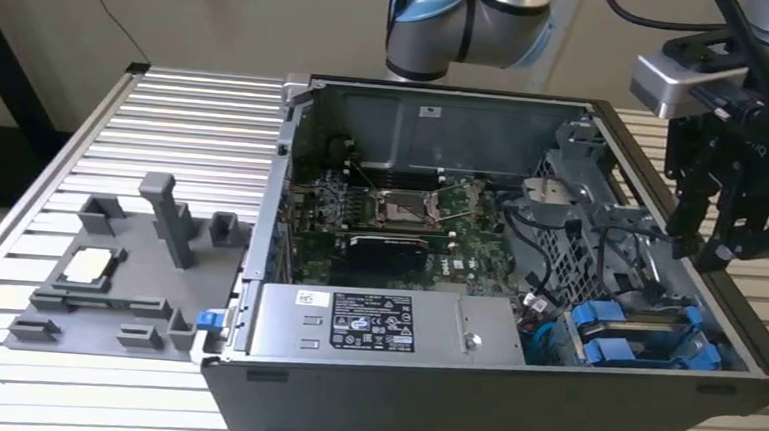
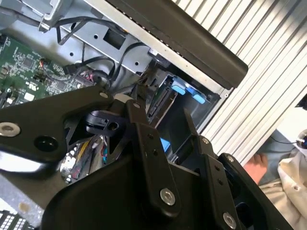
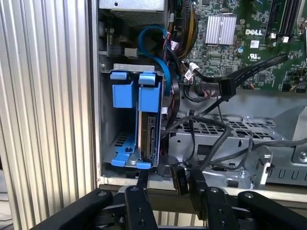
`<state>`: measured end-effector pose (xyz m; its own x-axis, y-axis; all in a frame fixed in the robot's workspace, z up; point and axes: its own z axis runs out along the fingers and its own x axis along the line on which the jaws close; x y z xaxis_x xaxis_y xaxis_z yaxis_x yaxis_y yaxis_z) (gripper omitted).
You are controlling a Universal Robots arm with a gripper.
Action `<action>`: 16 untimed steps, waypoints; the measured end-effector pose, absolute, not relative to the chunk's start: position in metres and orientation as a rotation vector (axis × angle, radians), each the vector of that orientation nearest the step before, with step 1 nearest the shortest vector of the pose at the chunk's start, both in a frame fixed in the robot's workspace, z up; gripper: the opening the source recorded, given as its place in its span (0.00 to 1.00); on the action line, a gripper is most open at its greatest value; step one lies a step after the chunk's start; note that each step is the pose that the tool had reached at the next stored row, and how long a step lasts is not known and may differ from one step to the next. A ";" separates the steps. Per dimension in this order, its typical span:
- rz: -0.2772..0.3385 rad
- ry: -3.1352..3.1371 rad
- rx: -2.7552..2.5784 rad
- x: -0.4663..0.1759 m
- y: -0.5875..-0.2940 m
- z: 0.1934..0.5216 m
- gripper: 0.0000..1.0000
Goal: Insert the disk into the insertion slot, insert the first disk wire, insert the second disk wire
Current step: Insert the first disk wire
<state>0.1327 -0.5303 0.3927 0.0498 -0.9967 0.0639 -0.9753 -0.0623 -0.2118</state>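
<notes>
Found disk (image 3: 147,125) seated in slot (image 3: 106,120). Noted claw (image 3: 169,178) spread open, gripping nothing, near disk, black plug (image 3: 181,183) beside it. Judged best: square plug to disk, push straight.

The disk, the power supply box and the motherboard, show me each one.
disk (image 3: 149,136), first wrist view, its exposed connector edge.
power supply box (image 1: 484,334), exterior view, its bare grey metal face.
motherboard (image 3: 230,62), first wrist view, its green board surface.
</notes>
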 end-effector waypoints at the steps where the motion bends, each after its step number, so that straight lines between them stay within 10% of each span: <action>1: -0.296 2.072 -2.193 0.133 -0.529 0.392 0.47; 12: -0.315 2.076 -2.201 0.133 -0.525 0.390 0.47; 16: -0.315 2.076 -2.201 0.133 -0.525 0.390 0.32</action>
